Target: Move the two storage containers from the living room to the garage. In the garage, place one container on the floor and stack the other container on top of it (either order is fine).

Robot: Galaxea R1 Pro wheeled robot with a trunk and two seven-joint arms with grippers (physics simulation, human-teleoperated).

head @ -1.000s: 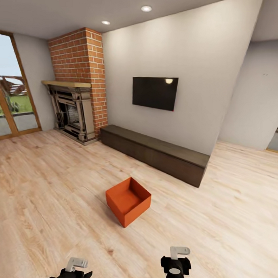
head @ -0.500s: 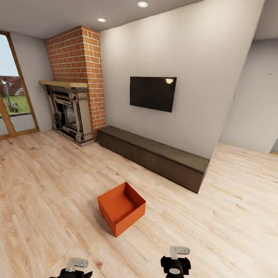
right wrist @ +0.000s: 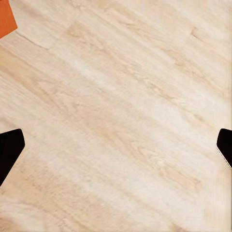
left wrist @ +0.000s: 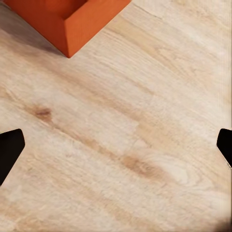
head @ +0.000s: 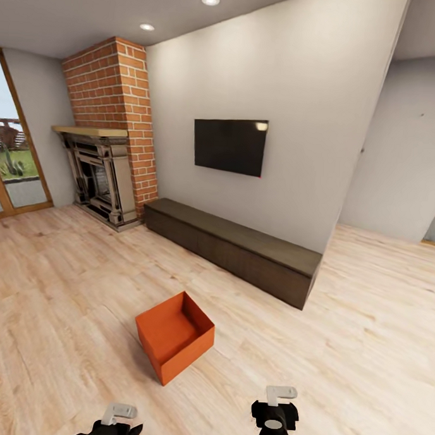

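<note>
An orange-red storage container (head: 174, 336), open-topped and upright, sits on the light wood-plank floor of the living room, corner-on to me. My left gripper (head: 116, 422) and right gripper (head: 276, 415) hang low at the near edge of the head view, short of the container and apart from it. In the left wrist view the container's corner (left wrist: 65, 21) lies ahead of the left gripper (left wrist: 116, 150), whose dark fingertips (left wrist: 8, 150) stand wide apart over bare planks. The right gripper (right wrist: 116, 150) is likewise open, with an orange corner (right wrist: 6, 21) at that view's edge.
A long dark low cabinet (head: 235, 247) runs along the white wall under a wall TV (head: 230, 145). A brick fireplace (head: 106, 168) stands at the back left beside a glass door (head: 11, 170). A passage (head: 396, 187) opens to the right of the wall.
The whole picture has shifted left and down, so the camera has moved closer. The container now sits nearer and lower in view. Both grippers hold the same pose.
</note>
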